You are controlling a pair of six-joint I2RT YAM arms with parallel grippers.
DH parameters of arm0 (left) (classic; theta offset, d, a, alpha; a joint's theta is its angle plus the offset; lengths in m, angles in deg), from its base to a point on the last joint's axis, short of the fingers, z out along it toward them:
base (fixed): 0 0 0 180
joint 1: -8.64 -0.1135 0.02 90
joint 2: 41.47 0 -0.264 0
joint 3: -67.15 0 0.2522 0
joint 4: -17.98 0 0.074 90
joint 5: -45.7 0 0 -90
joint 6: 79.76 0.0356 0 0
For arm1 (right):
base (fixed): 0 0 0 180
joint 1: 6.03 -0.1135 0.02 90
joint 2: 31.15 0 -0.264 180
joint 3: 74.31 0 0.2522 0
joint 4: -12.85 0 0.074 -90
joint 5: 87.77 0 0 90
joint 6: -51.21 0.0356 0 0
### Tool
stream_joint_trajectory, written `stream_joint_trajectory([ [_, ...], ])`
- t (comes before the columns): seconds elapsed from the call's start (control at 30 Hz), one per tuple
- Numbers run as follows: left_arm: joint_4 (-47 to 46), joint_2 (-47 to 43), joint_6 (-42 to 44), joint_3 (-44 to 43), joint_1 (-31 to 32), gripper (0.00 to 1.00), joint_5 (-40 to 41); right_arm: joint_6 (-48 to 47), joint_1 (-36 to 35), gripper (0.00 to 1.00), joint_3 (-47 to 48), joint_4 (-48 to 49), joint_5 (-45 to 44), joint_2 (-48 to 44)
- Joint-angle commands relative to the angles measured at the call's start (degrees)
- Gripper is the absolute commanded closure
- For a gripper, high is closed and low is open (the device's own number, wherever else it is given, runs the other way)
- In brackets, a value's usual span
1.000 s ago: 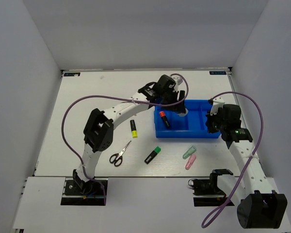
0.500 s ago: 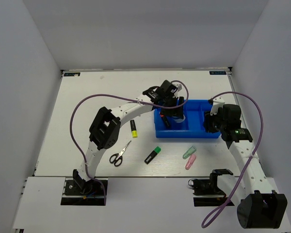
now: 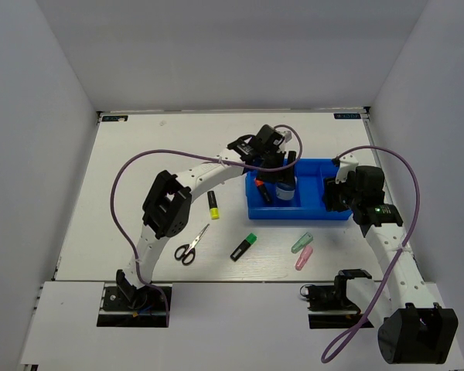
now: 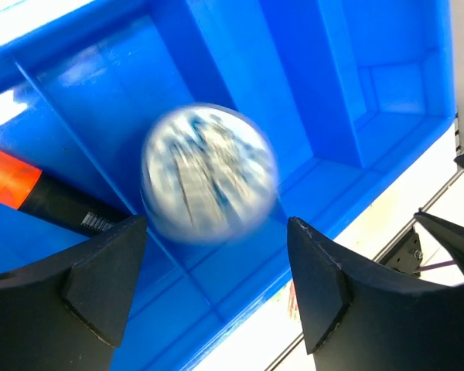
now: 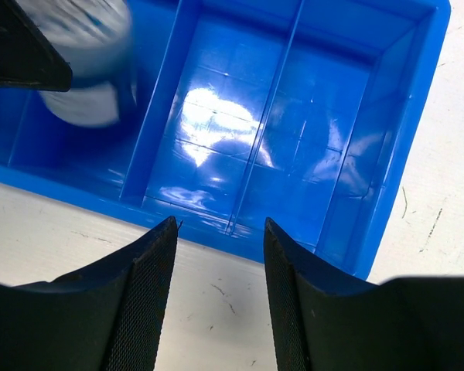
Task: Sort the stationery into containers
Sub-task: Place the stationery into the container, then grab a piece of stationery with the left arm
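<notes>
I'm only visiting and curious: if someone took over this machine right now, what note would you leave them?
Left end effector: open over the bin. The disc is blurred between its fingers, touching neither, and seems to be dropping in.
Right end effector: open, empty, at the bin's right end.
Done: orange marker in the bin.
Left, on the table: yellow marker, green marker, scissors, green piece, pink piece.

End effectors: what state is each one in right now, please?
Left end effector: open; the blurred disc is not gripped.
Right end effector: open, holding nothing.
</notes>
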Motion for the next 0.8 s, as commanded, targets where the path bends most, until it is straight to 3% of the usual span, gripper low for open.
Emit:
stream_joint_trajectory([
  [0.0, -1.08, -2.13, 0.20, -2.98, 0.37, 0.17, -0.44, -0.16, 0.19, 0.48, 0.05, 1.33, 0.65, -0.70],
  [0.13, -1.43, -1.87, 0.12, -2.36, 0.37, 0.12, -0.79, -0.16, 0.19, 0.46, -0.04, 1.33, 0.73, -0.53],
  [0.33, -2.57, -2.13, -0.32, -2.45, 0.55, 0.16, -1.93, -0.33, 0.37, 0.46, -0.04, 1.33, 0.73, -0.80],
  [0.4, -3.01, -3.09, -0.32, -2.36, 0.64, 0.30, -2.54, -0.25, 0.28, 0.49, -0.04, 1.15, 1.17, -0.71],
  [0.47, -3.01, -5.02, -0.15, -2.36, 1.07, 0.51, -3.07, -0.60, 0.46, 0.52, 0.14, 0.80, 2.66, -0.97],
  [0.5, -2.75, -5.90, 0.55, -2.01, 1.08, 0.72, -3.16, -1.47, 0.46, 0.59, -0.04, 0.62, 3.28, -1.23],
  [0.6, -0.74, -11.61, 2.74, 0.17, 1.95, 1.00, -1.24, -3.05, 0.37, 0.77, -0.83, 0.36, 8.54, -2.46],
  [0.63, 1.02, -13.45, 4.49, 2.62, 2.30, 1.00, 1.38, -3.32, 0.46, 0.91, -1.35, 0.53, 10.64, -3.33],
  [0.7, 3.13, -21.97, 6.62, 8.85, 3.27, 1.00, 11.19, -4.11, 0.37, 0.94, -2.23, 1.06, 12.94, -4.39],
  [0.77, 5.51, -29.09, 6.28, 16.51, 2.75, 0.67, 17.54, -4.20, 0.37, 0.93, -1.98, 1.07, 13.39, -4.40],
])
